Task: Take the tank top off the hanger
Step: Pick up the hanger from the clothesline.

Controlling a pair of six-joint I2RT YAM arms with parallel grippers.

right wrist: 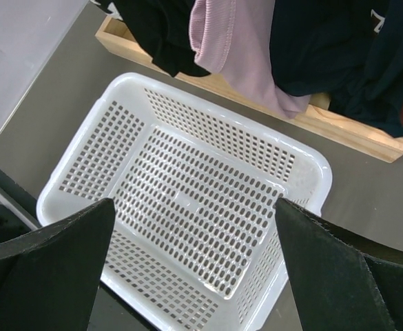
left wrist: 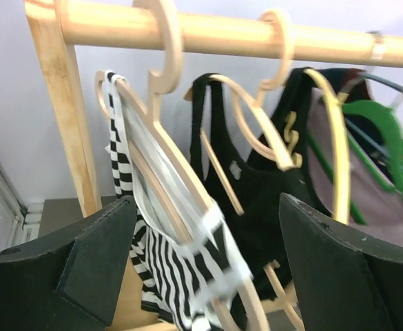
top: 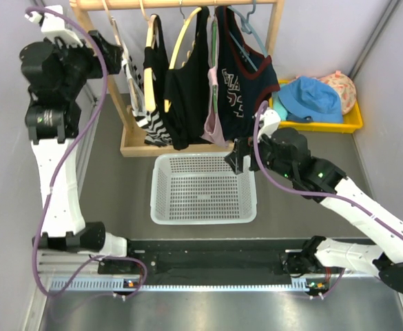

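Note:
A black-and-white striped tank top [left wrist: 161,272] hangs on a pale wooden hanger [left wrist: 161,155] at the left end of the wooden rail [left wrist: 222,33]. From above, its striped hem [top: 157,131] shows low on the rack. My left gripper [left wrist: 208,269] is open, close in front of this top. Whether its fingers [left wrist: 84,262] touch the cloth or the hanger I cannot tell. In the top view the left gripper [top: 114,54] is raised beside the rack's left post. My right gripper [right wrist: 194,269] is open and holds nothing, hovering over the white basket [right wrist: 70,172].
On the rail also hang a black top [top: 184,96], a pink garment [top: 216,121] and a navy top [top: 246,83]. The white perforated basket [top: 204,219] sits in front of the rack's base. A yellow tray [top: 356,118] with a blue hat [top: 315,96] stands at the back right.

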